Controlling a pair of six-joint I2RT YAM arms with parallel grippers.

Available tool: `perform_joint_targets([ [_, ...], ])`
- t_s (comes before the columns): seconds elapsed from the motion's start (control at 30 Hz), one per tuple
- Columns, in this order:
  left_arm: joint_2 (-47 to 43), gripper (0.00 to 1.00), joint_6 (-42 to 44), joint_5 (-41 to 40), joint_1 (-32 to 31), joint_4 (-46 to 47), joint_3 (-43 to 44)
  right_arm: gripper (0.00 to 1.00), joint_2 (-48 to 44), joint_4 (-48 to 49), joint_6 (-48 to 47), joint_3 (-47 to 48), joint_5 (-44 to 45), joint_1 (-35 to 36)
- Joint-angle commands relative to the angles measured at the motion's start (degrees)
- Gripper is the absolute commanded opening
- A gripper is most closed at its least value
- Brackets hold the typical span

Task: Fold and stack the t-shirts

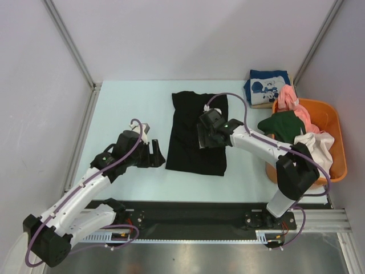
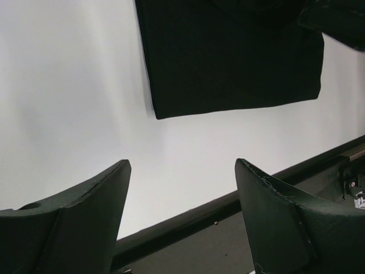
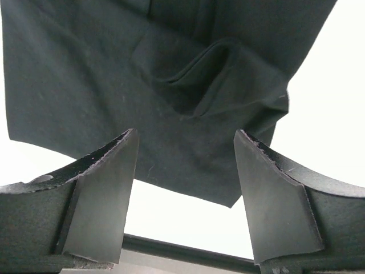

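Observation:
A large black t-shirt lies partly folded in the middle of the table, also seen in the left wrist view and the right wrist view. My right gripper hovers over its right half, open, with nothing between the fingers; a creased fold lies just ahead of them. My left gripper stands open beside the shirt's near left corner, over bare table. A folded navy t-shirt with white print lies at the back right.
An orange basket at the right edge holds a pink t-shirt, a dark green one and an off-white one, some draped over its rim. A black rail runs along the near edge. Walls enclose the table.

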Motion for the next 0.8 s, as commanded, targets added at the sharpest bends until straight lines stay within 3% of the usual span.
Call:
perform_joint_targets([
  [0.0, -2.1, 0.8, 1.8, -0.8, 0.0, 0.2, 0.0, 0.72, 1.9, -0.5, 2.1, 0.3, 2.7, 1.4],
  [0.23, -2.5, 0.8, 1.8, -0.4, -0.1, 0.7, -0.3, 0.69, 6.2, -1.3, 3.4, 1.4, 5.3, 2.7],
  [0.43, -2.5, 0.8, 1.9, -0.2, 0.0, 1.1, -0.4, 0.6, 8.9, -0.4, 3.8, 1.5, 6.4, 2.8],
  [0.57, -2.7, 0.8, 2.1, 0.0, 0.0, 1.3, -0.5, 0.34, 10.3, -0.6, 3.5, 3.1, 8.4, 2.6],
  [0.63, -2.7, 0.8, 2.1, 0.0, 0.0, 1.3, -0.5, 0.26, 11.3, -1.0, 3.3, 3.9, 8.6, 2.1],
  [0.67, -2.9, 0.8, 2.0, 0.0, 0.0, 1.3, -0.5, 0.17, 11.5, -1.0, 3.3, 4.2, 8.6, 1.9],
  [0.77, -3.1, 0.8, 2.0, 0.0, 0.0, 1.4, -0.6, 0.05, 11.8, -1.3, 2.8, 5.3, 8.5, 0.8],
])
